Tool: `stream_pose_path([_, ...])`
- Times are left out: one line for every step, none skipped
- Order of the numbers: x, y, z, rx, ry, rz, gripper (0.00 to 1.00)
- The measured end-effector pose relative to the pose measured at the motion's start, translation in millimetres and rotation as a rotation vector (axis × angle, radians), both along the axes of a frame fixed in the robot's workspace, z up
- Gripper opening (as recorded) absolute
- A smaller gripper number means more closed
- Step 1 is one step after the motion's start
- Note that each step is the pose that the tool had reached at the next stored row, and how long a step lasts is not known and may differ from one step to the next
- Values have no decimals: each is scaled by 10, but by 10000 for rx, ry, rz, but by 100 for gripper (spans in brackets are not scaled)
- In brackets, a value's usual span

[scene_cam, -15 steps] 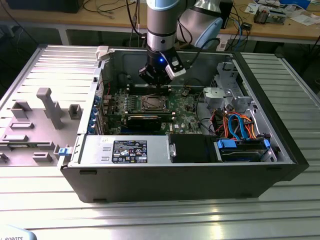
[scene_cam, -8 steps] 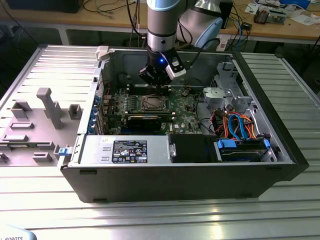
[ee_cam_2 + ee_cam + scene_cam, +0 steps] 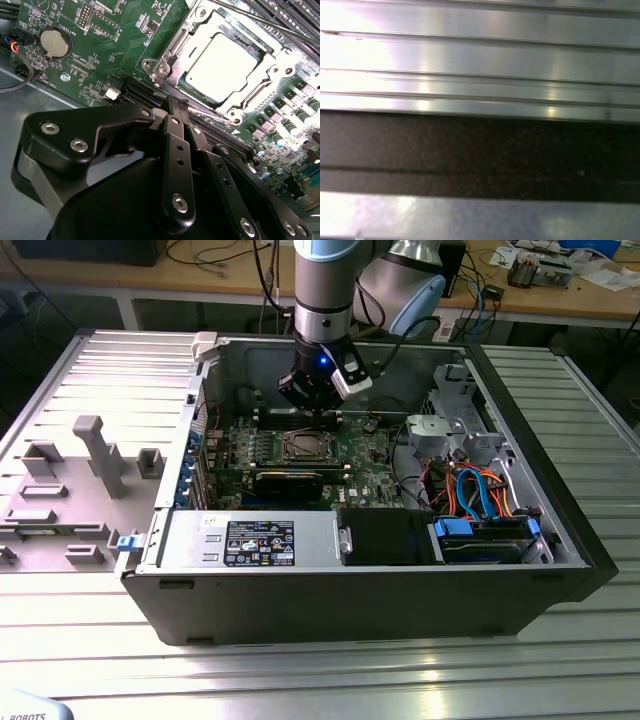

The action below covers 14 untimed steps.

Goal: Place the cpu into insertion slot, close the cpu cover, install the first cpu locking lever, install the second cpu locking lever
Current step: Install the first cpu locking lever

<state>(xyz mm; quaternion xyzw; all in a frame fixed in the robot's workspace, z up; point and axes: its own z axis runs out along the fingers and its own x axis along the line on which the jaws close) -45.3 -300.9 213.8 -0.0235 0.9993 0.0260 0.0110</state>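
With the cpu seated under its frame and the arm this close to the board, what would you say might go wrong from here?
1. The gripper hovers close beside the insertion slot; a small sideways slip might scrape the green board or the black slot beside the socket.
2. The thin locking lever lies along the cpu cover; it may slip off the fingers.
3. The cpu sits under the cover, so a hard press could load it unevenly.

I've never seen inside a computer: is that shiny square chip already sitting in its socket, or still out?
In. In the second wrist view the cpu lies flat inside the insertion slot, with the cpu cover framing it. The gripper holds nothing.
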Motion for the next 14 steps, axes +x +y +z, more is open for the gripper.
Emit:
stream_pose_path([0,0,0,1,0,0,11])
stream_pose_path([0,0,0,1,0,0,11])
stream_pose_path([0,0,0,-3,0,0,11])
stream_pose_path([0,-1,0,-7,1,1,11])
stream_pose_path([0,-1,0,-10,1,2,11])
stream_pose_path([0,0,0,-9,1,1,11])
stream_pose_path([0,0,-1,-10,0,0,11])
stream_pose_path([0,0,-2,-19,-1,0,11])
stream_pose_path([0,1,-4,-41,-1,-1,11])
stream_pose_path([0,0,-7,-108,-1,-1,11])
stream_pose_path([0,0,-9,-148,0,-1,11])
stream_pose_path([0,0,-11,-184,-1,0,11])
stream_pose_path([0,0,-17,-234,0,1,11])
stream_pose_path([1,0,-21,-247,0,1,11])
